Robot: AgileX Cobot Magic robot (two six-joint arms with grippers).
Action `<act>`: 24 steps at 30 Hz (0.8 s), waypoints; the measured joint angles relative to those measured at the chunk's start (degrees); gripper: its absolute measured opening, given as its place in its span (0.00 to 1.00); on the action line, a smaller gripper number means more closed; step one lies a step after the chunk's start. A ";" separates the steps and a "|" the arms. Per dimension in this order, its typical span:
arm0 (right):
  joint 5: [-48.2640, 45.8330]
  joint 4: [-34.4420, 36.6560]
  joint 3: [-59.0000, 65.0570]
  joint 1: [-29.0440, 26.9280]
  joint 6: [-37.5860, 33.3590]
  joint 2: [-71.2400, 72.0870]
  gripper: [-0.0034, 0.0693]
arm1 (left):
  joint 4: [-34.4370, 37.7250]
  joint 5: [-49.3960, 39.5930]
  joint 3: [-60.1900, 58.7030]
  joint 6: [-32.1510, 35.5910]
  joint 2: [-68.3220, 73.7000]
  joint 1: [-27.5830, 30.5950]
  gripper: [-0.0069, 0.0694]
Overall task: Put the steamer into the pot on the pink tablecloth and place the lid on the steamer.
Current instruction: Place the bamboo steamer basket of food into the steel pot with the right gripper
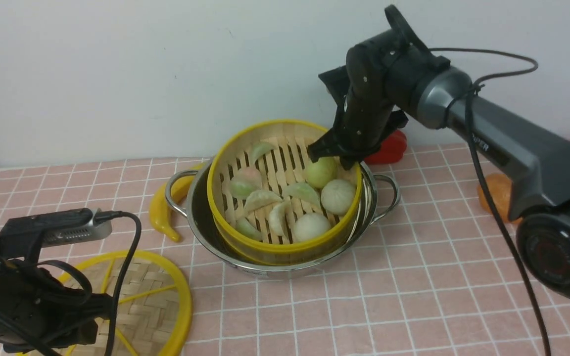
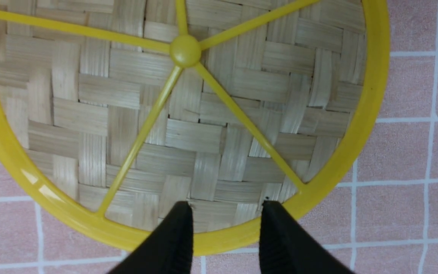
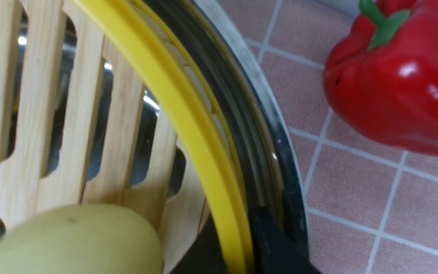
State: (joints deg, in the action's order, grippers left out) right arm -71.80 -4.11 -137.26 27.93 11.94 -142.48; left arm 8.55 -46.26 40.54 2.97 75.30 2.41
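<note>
The lid lay directly beneath left gripper, jaws apart, contact unclear; right gripper clamped on steamer rim.

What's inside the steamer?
In the steamer, dumplings and round buns lie on the slatted floor. The right gripper, shut on the far rim, hides a bit of the floor there.

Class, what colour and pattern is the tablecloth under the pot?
The tablecloth is pink with a thin white grid, clearest in the front view.
</note>
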 joint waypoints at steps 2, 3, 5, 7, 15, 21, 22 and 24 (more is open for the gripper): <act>-0.06 0.00 0.00 0.00 0.00 -0.22 0.13 | 0.00 0.05 0.00 0.30 0.00 0.00 0.41; -0.06 0.06 0.00 -0.05 0.00 -0.29 0.13 | 0.00 0.05 0.00 0.73 0.00 0.00 0.41; -0.06 0.06 0.00 -0.05 0.00 -0.41 0.13 | 0.00 0.11 0.00 0.80 0.00 0.00 0.41; -0.06 0.12 0.00 -0.05 0.00 -0.48 0.13 | 0.00 0.45 0.00 0.87 0.00 0.00 0.41; 0.60 3.41 -0.61 -0.11 0.48 -0.42 0.40 | 0.00 4.03 0.00 0.91 0.02 0.00 0.41; 0.90 4.77 -0.61 -0.11 0.48 0.41 0.66 | 0.00 6.58 0.00 0.91 0.06 0.00 0.41; 0.90 4.64 -0.61 -0.11 0.48 0.80 0.67 | 0.00 6.66 0.00 0.91 0.06 0.00 0.41; 0.90 3.50 -0.61 -0.11 0.48 2.14 0.72 | 0.00 7.51 0.00 0.91 0.13 0.00 0.41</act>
State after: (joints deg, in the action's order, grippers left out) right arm -70.90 -0.61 -137.86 27.82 12.43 -140.35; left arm 8.55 -38.75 40.54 3.88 75.43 2.41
